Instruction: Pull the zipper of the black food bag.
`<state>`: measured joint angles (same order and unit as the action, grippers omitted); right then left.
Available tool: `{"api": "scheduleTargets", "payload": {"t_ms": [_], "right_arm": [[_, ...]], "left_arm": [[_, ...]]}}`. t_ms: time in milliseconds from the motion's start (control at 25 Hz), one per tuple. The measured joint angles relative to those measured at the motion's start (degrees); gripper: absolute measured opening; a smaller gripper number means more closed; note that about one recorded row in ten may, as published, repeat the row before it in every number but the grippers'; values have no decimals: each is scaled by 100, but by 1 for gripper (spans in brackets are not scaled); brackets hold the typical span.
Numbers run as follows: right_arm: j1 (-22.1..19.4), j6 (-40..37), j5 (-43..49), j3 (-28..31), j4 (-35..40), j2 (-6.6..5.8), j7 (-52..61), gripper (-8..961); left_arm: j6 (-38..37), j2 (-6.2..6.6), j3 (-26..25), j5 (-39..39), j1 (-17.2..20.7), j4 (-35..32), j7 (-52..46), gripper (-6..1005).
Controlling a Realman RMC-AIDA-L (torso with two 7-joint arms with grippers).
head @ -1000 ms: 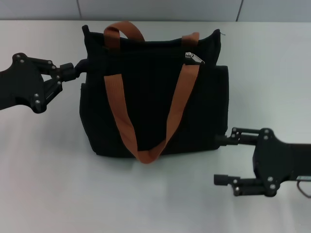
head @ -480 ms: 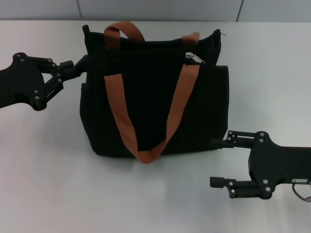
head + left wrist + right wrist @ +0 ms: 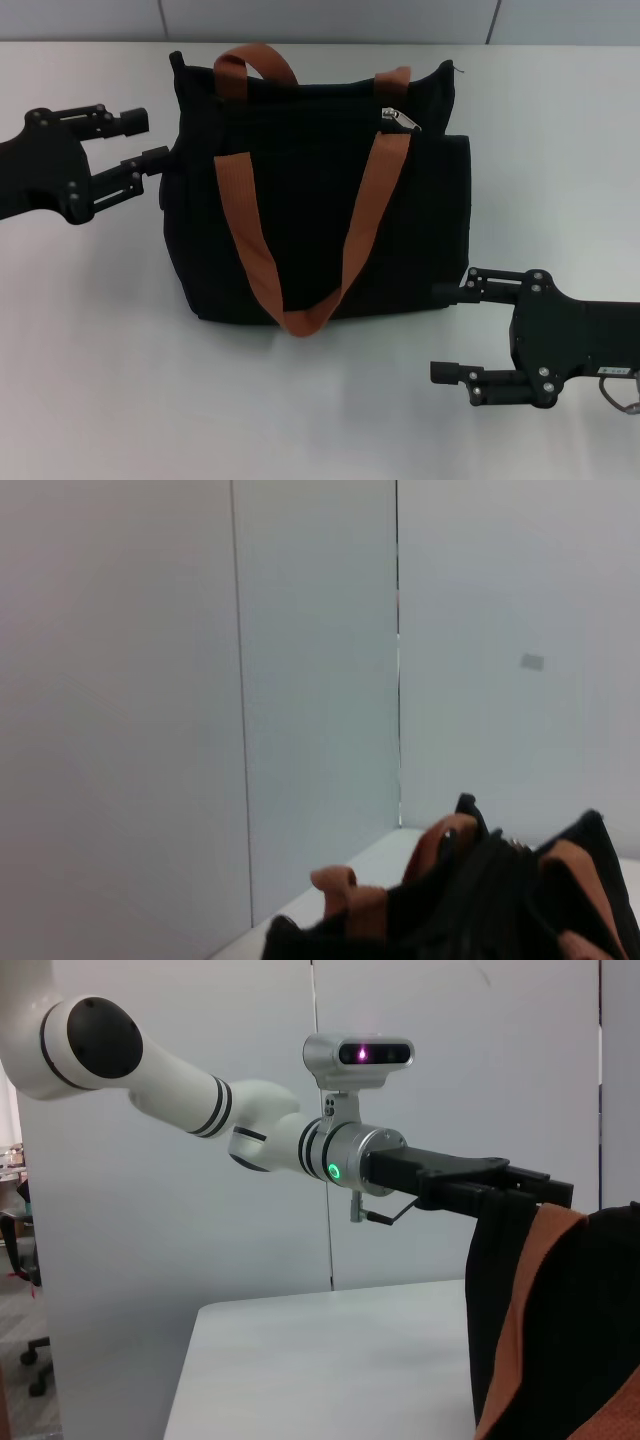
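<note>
Jaws of the left gripper (image 3: 140,140) spread apart, holding nothing, fingertips just beside the upper left corner of the black food bag (image 3: 320,200). Jaws of the right gripper (image 3: 445,330) likewise spread and empty, low on the table (image 3: 100,380) near the bag's lower right corner, well apart from the zip line.

Silver pull of the zipper (image 3: 400,119) lying on the bag's top edge, toward its right end, just beside the right leg of the front strap.

Judged from this: letting go of the bag, not pulling. To do it well, best to clamp the left jaws on the bag's top left corner so the fabric stays taut, then lift the right gripper up past the bag's right side to the tab, pinch the tab itself rather than the strap webbing beside it, and draw along the zip line, not upward, lest the bag tip or slide.

Count: one bag, one zipper pull visible, two orange-brown handles (image 3: 300,260), two grippers, one table. Left wrist view: only the bag's top and handle loops against a wall.
</note>
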<state>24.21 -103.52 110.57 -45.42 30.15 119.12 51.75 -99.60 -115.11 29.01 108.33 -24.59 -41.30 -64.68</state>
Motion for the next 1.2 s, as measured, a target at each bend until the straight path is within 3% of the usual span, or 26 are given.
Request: {"api": "scheduleTargets", "payload": {"t_ms": [120, 280, 360, 440, 480, 520, 560, 600, 760, 1200], "right_arm": [[-2, 7, -1, 11, 0, 6, -1, 732], [7, 32, -8, 2, 0, 6, 14, 731], [16, 46, -11, -1, -3, 6, 17, 731], [59, 91, -12, -8, -53, 8, 16, 730], [101, 117, -10, -11, -114, 7, 14, 730], [101, 117, -10, -11, -114, 7, 14, 730], [119, 126, -6, -13, -137, 5, 14, 730], [134, 134, 1, -15, -156, 1, 14, 730], [175, 149, 15, -20, -200, -5, 14, 729], [227, 477, 32, -281, -498, 11, -21, 728]], "left_arm": [[-205, 90, -77, -127, -36, -24, -283, 451], [-1176, 365, -76, -371, -189, 72, -928, 559], [-1478, 385, 9, -399, -230, 134, -1052, 613], [-1526, 343, 336, -392, -212, 167, -1050, 692], [-1507, 241, 741, -312, -169, 176, -968, 732], [-1507, 241, 741, -312, -169, 176, -968, 771], [-1498, 119, 965, -194, -137, 218, -861, 811], [-1498, 119, 965, -194, -137, 218, -861, 811], [-1497, -98, 1138, 316, -13, 483, -387, 813], [-843, -233, 1142, 925, 169, 1166, 501, 809]]}}
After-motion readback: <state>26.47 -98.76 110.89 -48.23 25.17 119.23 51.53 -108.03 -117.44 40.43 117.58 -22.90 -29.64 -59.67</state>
